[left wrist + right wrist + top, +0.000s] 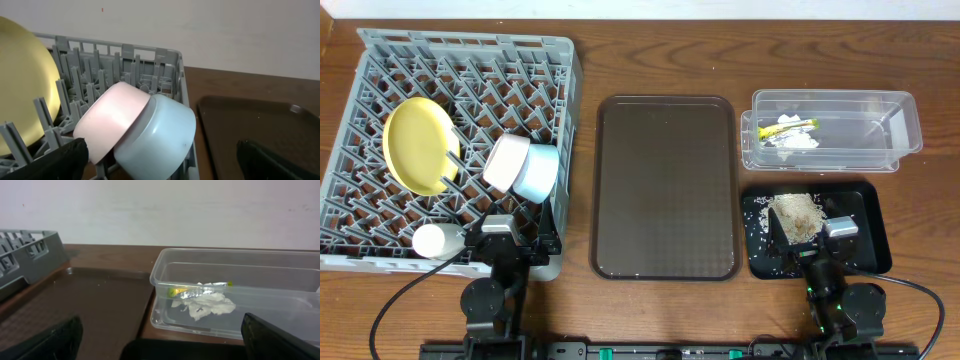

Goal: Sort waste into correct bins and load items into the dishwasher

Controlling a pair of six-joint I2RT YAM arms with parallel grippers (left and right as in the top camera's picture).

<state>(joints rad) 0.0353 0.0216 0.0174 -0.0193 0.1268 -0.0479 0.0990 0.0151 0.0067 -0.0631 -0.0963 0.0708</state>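
Note:
The grey dish rack (380, 60) fills the left side. In it stand a yellow plate (418, 145), a white bowl (505, 160) and a light blue bowl (538, 172), the bowls on their sides and nested; they also show in the left wrist view, white bowl (112, 117) and blue bowl (160, 135). The clear tub (895, 120) holds the yellow-green wrapper (790, 127) and white tissue (798, 142). The black tray (870, 235) holds beige food scraps (796, 212). My left gripper (510, 245) is open at the rack's front edge. My right gripper (817, 240) is open over the black tray. I see no chopsticks.
A large dark brown serving tray (665, 185) lies between the rack and the bins. A white round object (438, 240) sits at the rack's front edge beside my left gripper. The right wrist view shows the clear tub (165, 270) ahead with the tissue (207, 305) inside.

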